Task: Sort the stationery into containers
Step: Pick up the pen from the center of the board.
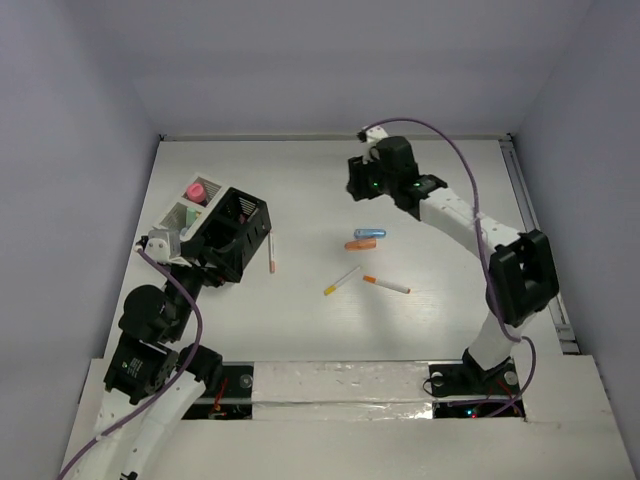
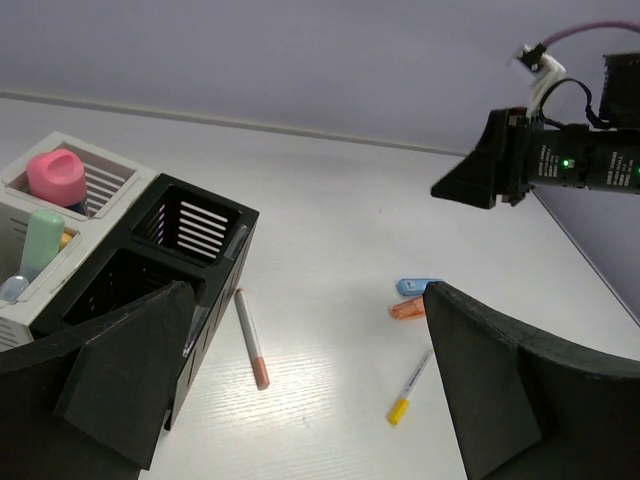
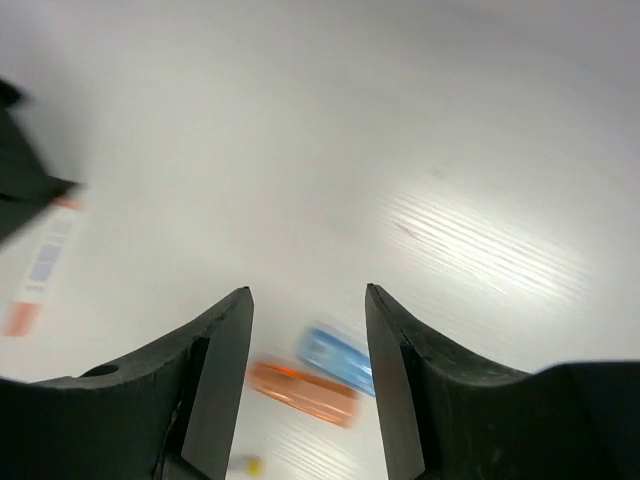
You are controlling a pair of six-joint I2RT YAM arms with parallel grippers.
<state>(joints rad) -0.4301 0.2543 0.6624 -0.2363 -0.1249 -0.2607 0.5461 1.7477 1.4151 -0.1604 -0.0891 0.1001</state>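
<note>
The black container [image 1: 238,232] and the white container [image 1: 180,212] stand at the left. The white one holds a pink marker [image 2: 55,175] and a green marker [image 2: 42,240]. A white pen with a salmon end [image 1: 271,252] lies beside the black box. In the middle lie a blue marker [image 1: 370,233], an orange marker [image 1: 361,243], a yellow-ended pen [image 1: 341,281] and an orange-ended pen [image 1: 386,285]. My left gripper [image 2: 300,400] is wide open at the near end of the black container. My right gripper [image 3: 308,292] hangs open and empty above the blue marker [image 3: 335,358] and orange marker [image 3: 305,392].
A metal rail [image 1: 530,230] runs along the table's right edge. A taped strip [image 1: 340,385] crosses the near edge between the arm bases. Grey walls close in the back and both sides. The right arm's purple cable [image 1: 455,150] arcs over its wrist.
</note>
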